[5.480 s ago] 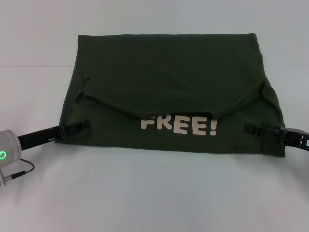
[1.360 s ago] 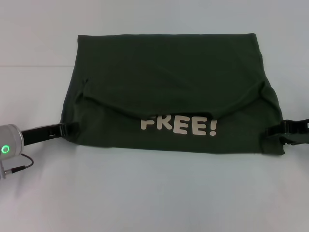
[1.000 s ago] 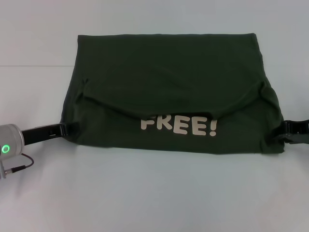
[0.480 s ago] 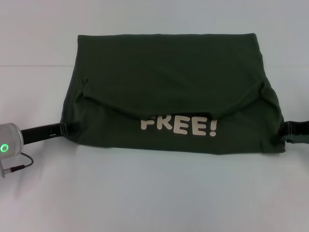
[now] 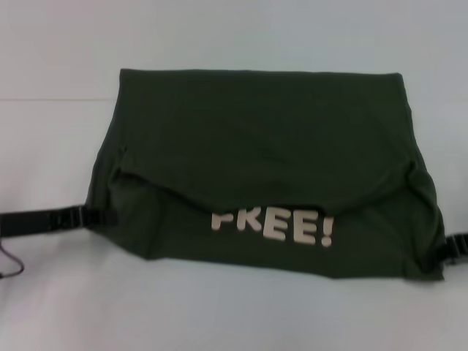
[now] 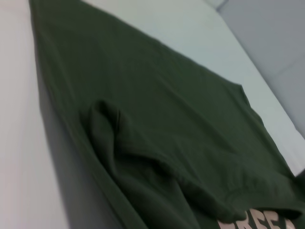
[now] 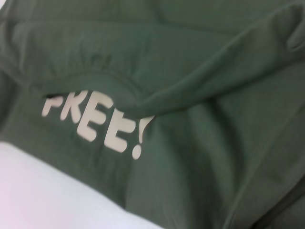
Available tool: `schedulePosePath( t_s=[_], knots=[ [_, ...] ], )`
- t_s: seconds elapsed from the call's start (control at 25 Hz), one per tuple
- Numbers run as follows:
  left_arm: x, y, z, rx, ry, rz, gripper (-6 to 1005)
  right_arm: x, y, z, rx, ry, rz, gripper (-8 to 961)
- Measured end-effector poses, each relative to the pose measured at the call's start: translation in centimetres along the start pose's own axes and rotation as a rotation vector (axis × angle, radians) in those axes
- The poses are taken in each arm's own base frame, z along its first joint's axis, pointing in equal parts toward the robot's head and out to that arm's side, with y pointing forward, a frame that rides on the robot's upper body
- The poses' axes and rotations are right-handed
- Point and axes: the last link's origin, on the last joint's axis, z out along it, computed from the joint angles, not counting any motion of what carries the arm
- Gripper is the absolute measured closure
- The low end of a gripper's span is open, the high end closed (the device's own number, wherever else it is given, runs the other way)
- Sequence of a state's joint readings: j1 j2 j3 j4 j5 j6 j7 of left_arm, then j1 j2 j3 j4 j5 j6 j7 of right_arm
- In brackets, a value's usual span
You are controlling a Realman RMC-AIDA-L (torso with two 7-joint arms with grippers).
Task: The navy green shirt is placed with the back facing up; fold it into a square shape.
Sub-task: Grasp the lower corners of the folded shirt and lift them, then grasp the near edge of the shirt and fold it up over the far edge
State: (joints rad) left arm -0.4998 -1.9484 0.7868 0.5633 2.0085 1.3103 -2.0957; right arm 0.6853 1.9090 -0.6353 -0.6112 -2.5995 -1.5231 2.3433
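Note:
The navy green shirt (image 5: 256,146) lies folded on the white table (image 5: 219,314), roughly a wide rectangle. A folded-over flap covers its upper part, and the pale letters "FREE!" (image 5: 274,227) show below the flap's curved edge. My left gripper (image 5: 91,216) sits low on the table, touching the shirt's left edge near the front corner. At the picture's right border, my right gripper (image 5: 457,248) holds the shirt's right front corner. The left wrist view looks along the shirt (image 6: 167,119) with a raised crease. The right wrist view shows the shirt (image 7: 214,71) and its letters (image 7: 95,124) close up.
Bare white table surrounds the shirt, with a wide strip in front of it. A thin dark cable (image 5: 9,263) loops at the left border. The table's far edge (image 6: 248,43) and a grey floor beyond show in the left wrist view.
Both grippers have closed at the shirt's side edges. The shirt now sits lower and larger in the head view, and the left arm's silver wrist has left the picture.

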Motion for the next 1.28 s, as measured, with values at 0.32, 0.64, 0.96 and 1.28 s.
schedulePosePath(
  t_s=[0.32,0.64,0.96,1.28],
  knots=[
    [-3.1,1.1,-3.3,-0.114,-0.163,-0.105,1000,4.6,0.1,-0.5,-0.117,0.149,-0.047,896],
    [-6.9,2.2,-5.1,-0.232,-0.344,-0.185,1001,7.8,-0.4,-0.2,-0.138,0.255,-0.070,886],
    [-8.5,2.9,-5.5,-0.286,-0.428,-0.214,1001,8.5,-0.5,0.1,-0.133,0.292,-0.091,876],
    [-6.4,2.9,-6.2,-0.317,-0.306,-0.214,1000,7.0,0.1,-1.4,-0.216,0.171,-0.046,866]
  ],
)
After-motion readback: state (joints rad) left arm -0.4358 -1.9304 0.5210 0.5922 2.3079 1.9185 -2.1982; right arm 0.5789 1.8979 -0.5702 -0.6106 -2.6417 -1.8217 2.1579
